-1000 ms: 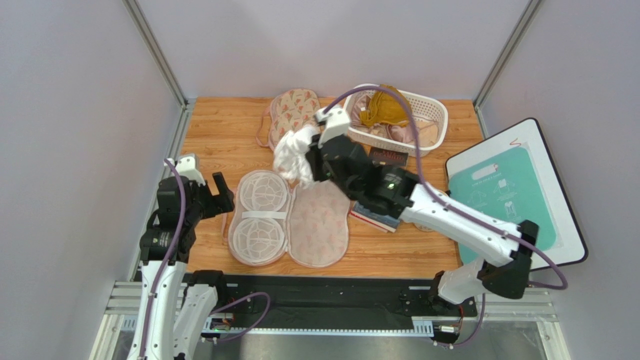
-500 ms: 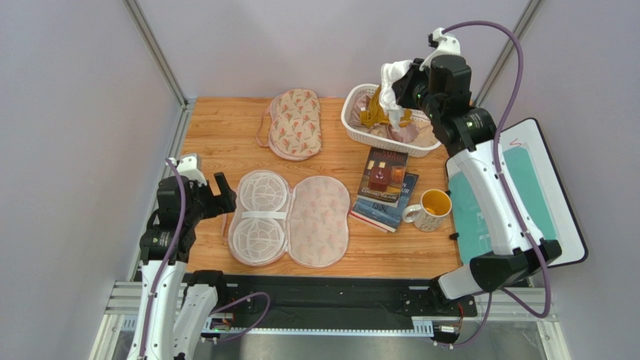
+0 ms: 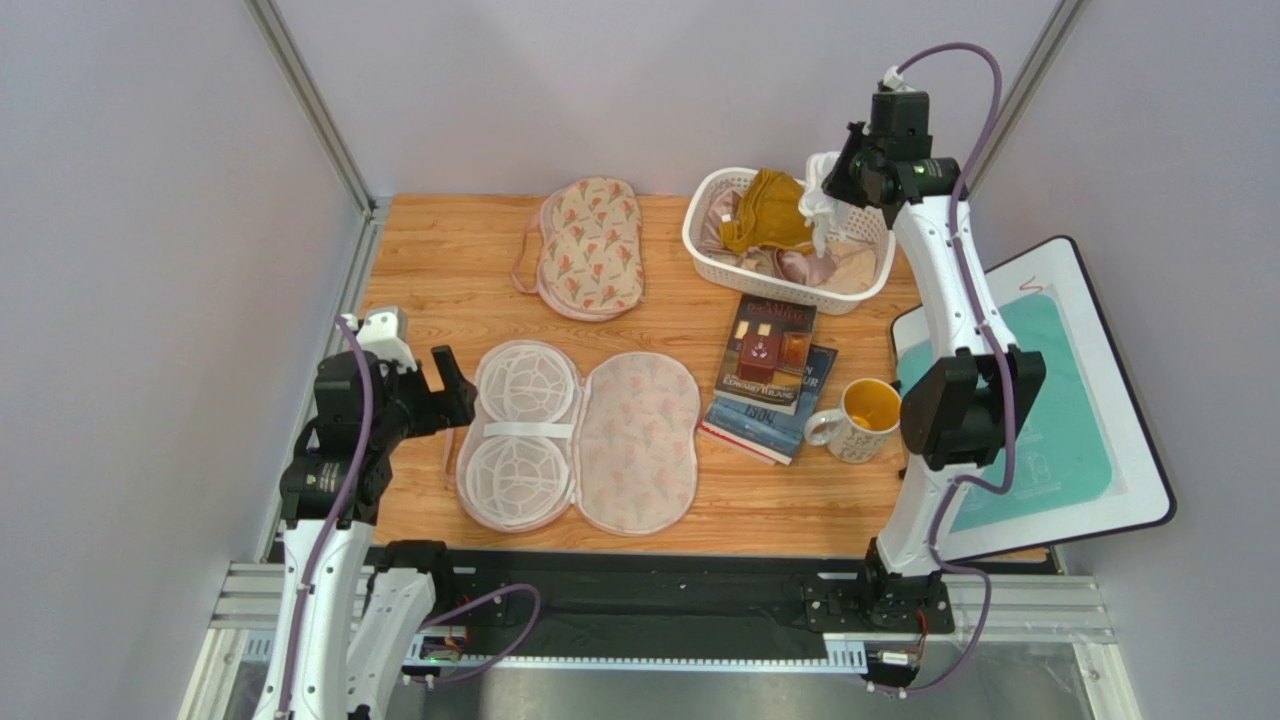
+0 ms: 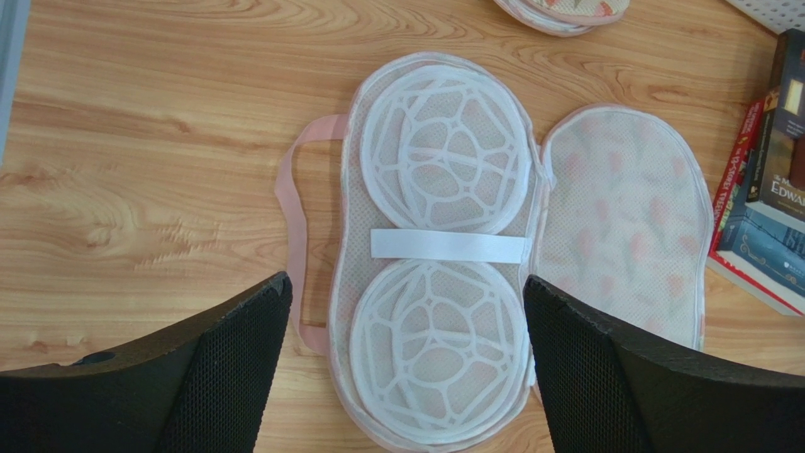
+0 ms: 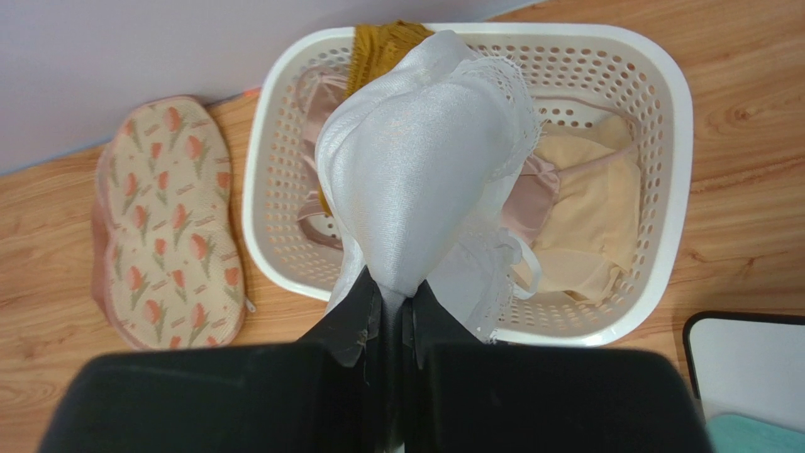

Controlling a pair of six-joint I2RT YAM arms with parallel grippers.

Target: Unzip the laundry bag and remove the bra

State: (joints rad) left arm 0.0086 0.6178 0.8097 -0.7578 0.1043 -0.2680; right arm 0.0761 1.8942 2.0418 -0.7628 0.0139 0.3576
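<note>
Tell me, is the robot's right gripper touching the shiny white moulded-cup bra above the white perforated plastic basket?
Touching. The right wrist view shows the right gripper shut on the shiny white bra, its fabric pinched between the black fingers.

tabletop (image 3: 436, 255) bare far-left, basket (image 3: 696, 245) seemingly full

Lab booth: grey walls (image 3: 150, 180), aluminium frame (image 3: 310, 102)

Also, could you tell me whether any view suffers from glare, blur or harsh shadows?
Top external: even, soft light, no hard shadows, sharp throughout. Left wrist: the open laundry bag is crisp, without glare. Right wrist: the bra shows a mild satin sheen, not blown out; the right gripper looks dark and soft.
</note>
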